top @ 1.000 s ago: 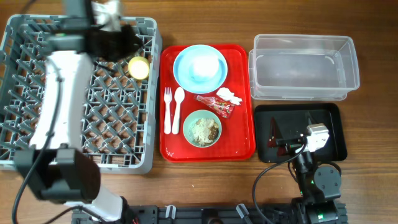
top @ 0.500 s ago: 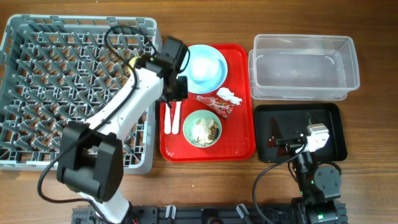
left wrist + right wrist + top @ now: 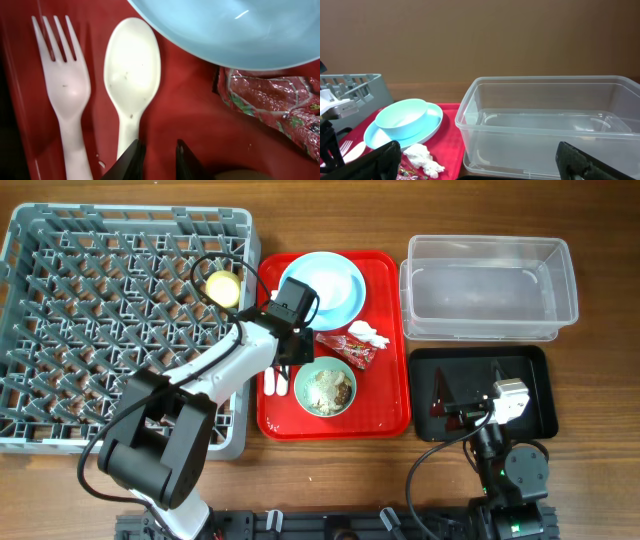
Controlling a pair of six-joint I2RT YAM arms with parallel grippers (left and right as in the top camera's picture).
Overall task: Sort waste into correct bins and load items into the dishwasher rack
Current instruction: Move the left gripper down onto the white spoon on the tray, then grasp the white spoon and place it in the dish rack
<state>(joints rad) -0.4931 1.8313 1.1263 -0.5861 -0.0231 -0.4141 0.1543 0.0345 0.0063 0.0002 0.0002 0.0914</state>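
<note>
**Q:** Left gripper (image 3: 159,159)?
**A:** I read it low over the red serving tray (image 3: 385,395), at its left part. The jaws stand a narrow gap apart with nothing between them, beside the spoon (image 3: 131,70) handle.
**Q:** Right gripper (image 3: 477,152)?
**A:** Spread wide and empty, off the tray's right side.
**Q:** Waste?
**A:** The red wrapper (image 3: 347,348) and white napkin (image 3: 367,333) lie on the tray, right of centre.

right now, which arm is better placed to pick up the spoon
Left. Its pincer hangs just over the white plastic spoon, by its handle, on the red serving tray, jaws slightly apart. The right arm is over the black tray, well off to the side.
</note>
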